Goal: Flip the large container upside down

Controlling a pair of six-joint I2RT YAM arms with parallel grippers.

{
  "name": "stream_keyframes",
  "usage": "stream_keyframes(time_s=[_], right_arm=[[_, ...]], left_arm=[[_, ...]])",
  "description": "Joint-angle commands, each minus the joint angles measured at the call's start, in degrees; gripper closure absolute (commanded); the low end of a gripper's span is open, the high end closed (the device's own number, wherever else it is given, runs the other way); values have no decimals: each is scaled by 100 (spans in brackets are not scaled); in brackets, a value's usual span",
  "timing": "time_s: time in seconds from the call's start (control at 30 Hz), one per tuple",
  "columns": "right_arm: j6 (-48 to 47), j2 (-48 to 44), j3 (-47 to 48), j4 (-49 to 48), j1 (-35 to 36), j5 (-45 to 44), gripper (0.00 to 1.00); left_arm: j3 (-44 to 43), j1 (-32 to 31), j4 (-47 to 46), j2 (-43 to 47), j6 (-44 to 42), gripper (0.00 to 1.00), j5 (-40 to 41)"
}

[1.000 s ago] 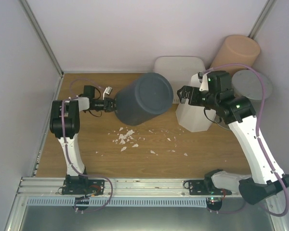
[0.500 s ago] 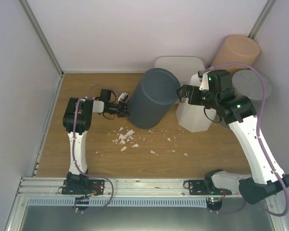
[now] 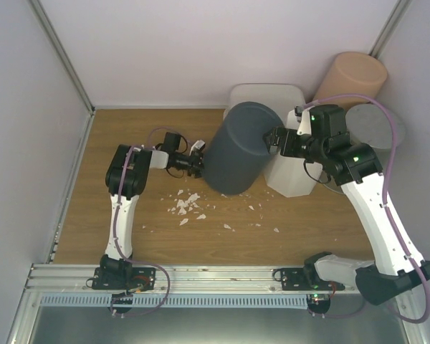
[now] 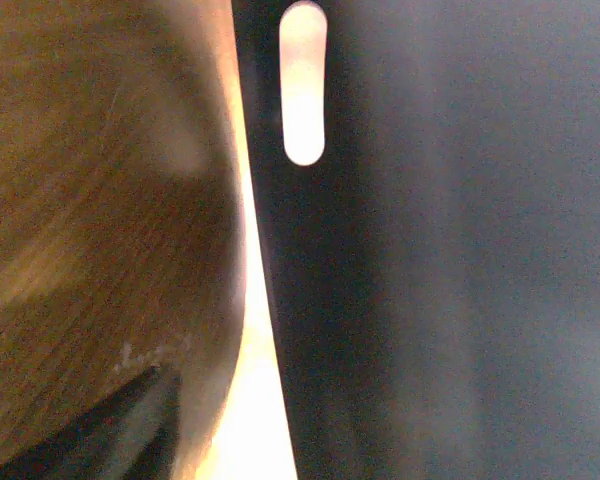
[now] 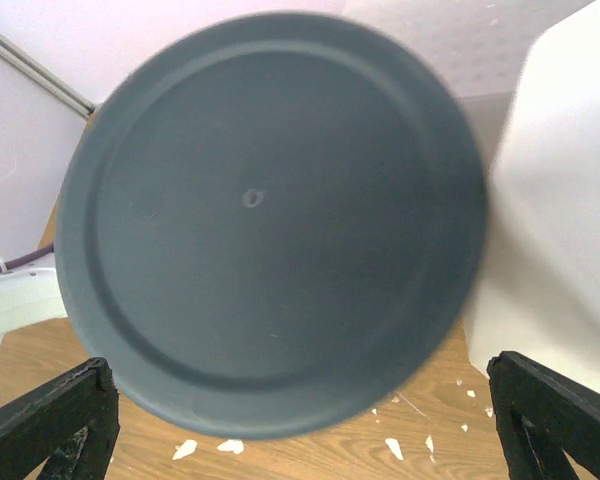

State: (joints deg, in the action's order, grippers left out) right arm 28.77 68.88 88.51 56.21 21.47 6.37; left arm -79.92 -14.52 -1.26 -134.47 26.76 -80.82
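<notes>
The large container point(image 3: 240, 147) is a dark grey bin standing bottom up on the wooden table, leaning a little toward the right. My left gripper point(image 3: 195, 160) is at its lower left wall, jaws spread, and no longer clamps the rim. The left wrist view is filled by the container's wall point(image 4: 430, 250), which has a bright slot point(image 4: 303, 80) in it, with the table beside it. My right gripper point(image 3: 276, 137) hovers open by the container's upper right edge. Its wrist view looks straight at the round base point(image 5: 270, 220), with both black fingertips point(image 5: 45, 425) wide apart and holding nothing.
A white bin point(image 3: 290, 168) stands just right of the container, under the right arm. Behind are a white tub point(image 3: 266, 93), a beige cylinder point(image 3: 351, 79) and a grey round lid point(image 3: 373, 125). White scraps point(image 3: 190, 204) litter the table in front. Walls close in on three sides.
The container swung from lying tilted to standing bottom up and shifted right. The left arm reached right with it, and its jaws came off the rim. The right arm stayed put.
</notes>
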Motion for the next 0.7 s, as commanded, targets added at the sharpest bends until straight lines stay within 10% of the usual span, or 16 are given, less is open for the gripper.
stream_keyframes(time_s=[0.0,0.67], right_arm=[[-47,-134,-44,39,15,180,0],[-142,-46,-354,-236,26,397,0]], left_arm=[[-192,-7,-129,41,148,21,568],[-148,492,1093,-157,-301,7,1123]])
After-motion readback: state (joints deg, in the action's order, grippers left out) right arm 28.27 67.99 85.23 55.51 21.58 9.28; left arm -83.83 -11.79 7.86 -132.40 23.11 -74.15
